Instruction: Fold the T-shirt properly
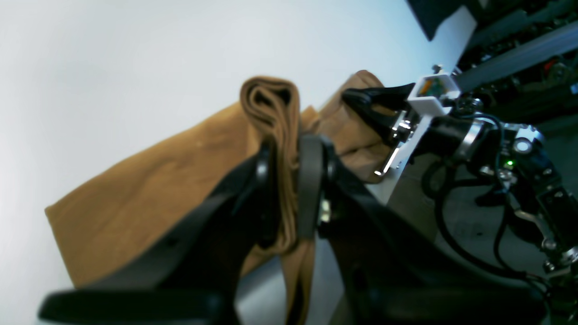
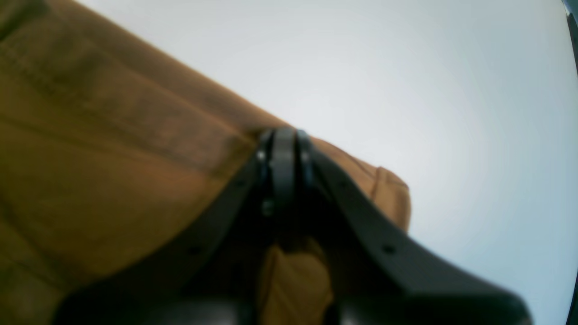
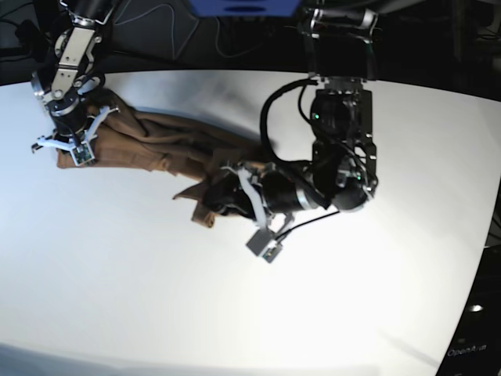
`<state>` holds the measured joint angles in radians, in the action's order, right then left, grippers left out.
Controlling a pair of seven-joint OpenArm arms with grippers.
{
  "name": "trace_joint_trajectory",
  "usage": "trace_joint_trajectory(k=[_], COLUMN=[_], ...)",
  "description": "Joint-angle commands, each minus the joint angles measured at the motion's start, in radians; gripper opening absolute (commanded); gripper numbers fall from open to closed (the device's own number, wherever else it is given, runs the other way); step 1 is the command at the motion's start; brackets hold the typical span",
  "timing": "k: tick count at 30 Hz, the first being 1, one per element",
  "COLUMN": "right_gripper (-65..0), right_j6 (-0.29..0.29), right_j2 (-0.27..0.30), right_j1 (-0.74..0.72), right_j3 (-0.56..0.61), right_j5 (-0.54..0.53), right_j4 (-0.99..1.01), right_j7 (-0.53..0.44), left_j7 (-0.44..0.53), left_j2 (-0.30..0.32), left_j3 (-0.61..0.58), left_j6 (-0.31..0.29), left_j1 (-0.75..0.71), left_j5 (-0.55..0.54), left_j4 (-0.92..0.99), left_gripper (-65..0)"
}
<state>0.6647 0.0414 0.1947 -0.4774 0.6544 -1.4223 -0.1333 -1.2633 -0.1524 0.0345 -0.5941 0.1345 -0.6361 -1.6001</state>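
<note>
Base view, reading left to right with the T-shirt [image 3: 168, 145] as landmark: the right gripper [image 3: 69, 141] sits at the shirt's far left end, near the table's [image 3: 156, 298] back-left edge, its arm coming down from the upper left corner. Right wrist view shows its black fingers [image 2: 284, 155] pressed together with tan cloth bunched on both sides and under them, so jaws shut on a fold of the T-shirt [image 2: 99, 149]; white tabletop beyond. The shirt itself lies as a long rumpled brown band across the table, running from that left end down and rightward to its other end near mid-table, partly lifted and creased, not flat. At that right end the left gripper [image 3: 227, 196] reaches in from the right, its arm looping down from the upper centre, a small white camera block hanging below the wrist. Left wrist view: its fingers [image 1: 309, 180] nearly closed, clamping a thick rolled bundle of shirt [image 1: 149, 194] fabric that stands up between them and hangs below; the right gripper [image 1: 361, 101] seen beyond, also on the cloth
</note>
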Motion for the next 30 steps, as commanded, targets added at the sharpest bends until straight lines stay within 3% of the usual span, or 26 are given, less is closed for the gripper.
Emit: trace_joint_trajectory(k=[1,10,22,23,28,30], right_gripper=[-64.1,-64.1,-64.1,-64.1,-64.1,-64.1], right_j6=[0.033,0.033,0.033,0.033,0.033,0.033], right_j2=[0.001,0.001,0.001,0.001,0.001,0.002], right_j1=[0.005,0.007,0.009,0.009,0.010,0.010], right_j3=[0.004,0.004,0.006,0.006,0.006,0.006], right_j5=[0.025,0.025,0.025,0.025,0.025,0.025], right_j4=[0.001,0.002,-0.001,-0.001,-0.001,-0.001], right_j7=[0.031,0.031,0.031,0.031,0.031,0.031], left_j7=[0.047,0.103,0.103,0.103,0.103,0.103], left_j2=[-0.005,-0.005,-0.005,-0.005,-0.005,-0.005], left_j3=[-0.002,-0.114,-0.129,-0.135,-0.132,-0.135], left_j6=[0.003,0.076,0.075,0.075,0.066,0.062], left_j1=[0.017,-0.011,-0.019,-0.019,-0.043,-0.043], left_j5=[-0.018,-0.018,-0.018,-0.018,-0.020,-0.020], left_j4=[-0.015,-0.007,-0.007,-0.007,-0.010,-0.010], left_gripper=[-61.4,-61.5,-59.9,-57.1,-26.4,-22.8])
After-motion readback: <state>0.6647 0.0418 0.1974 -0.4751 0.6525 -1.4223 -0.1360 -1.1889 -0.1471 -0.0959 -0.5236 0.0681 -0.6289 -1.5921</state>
